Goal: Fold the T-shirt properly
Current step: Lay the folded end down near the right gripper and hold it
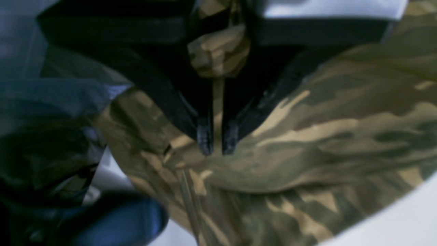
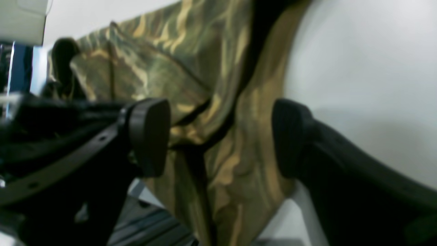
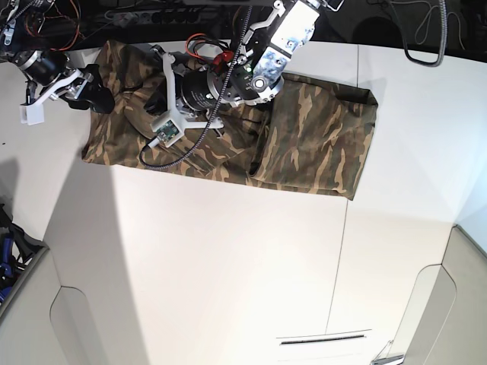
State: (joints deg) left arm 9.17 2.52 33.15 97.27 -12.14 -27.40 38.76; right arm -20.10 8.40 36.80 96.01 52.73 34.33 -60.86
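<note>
While the table (image 3: 228,266) fills most of the base view as a bare white surface, the shirt (image 3: 312,137) lies across its upper part, running from the upper left toward the upper right of the frame. Its right portion lies flat and roughly rectangular; its left portion is bunched and creased beneath the two arms. The left arm (image 3: 266,53) reaches down from the top centre over the middle of the cloth. In the left wrist view, the left gripper (image 1: 217,141) has its fingertips nearly together, with a thin strip of the camouflage cloth on the table showing between them and more cloth gathered above. The right gripper (image 2: 218,136) sits at the upper left of the base view, at the shirt's left edge. In the right wrist view its pads (image 2: 150,136) stand wide apart, with cloth lying on the table below the gap and touching neither pad clearly.
</note>
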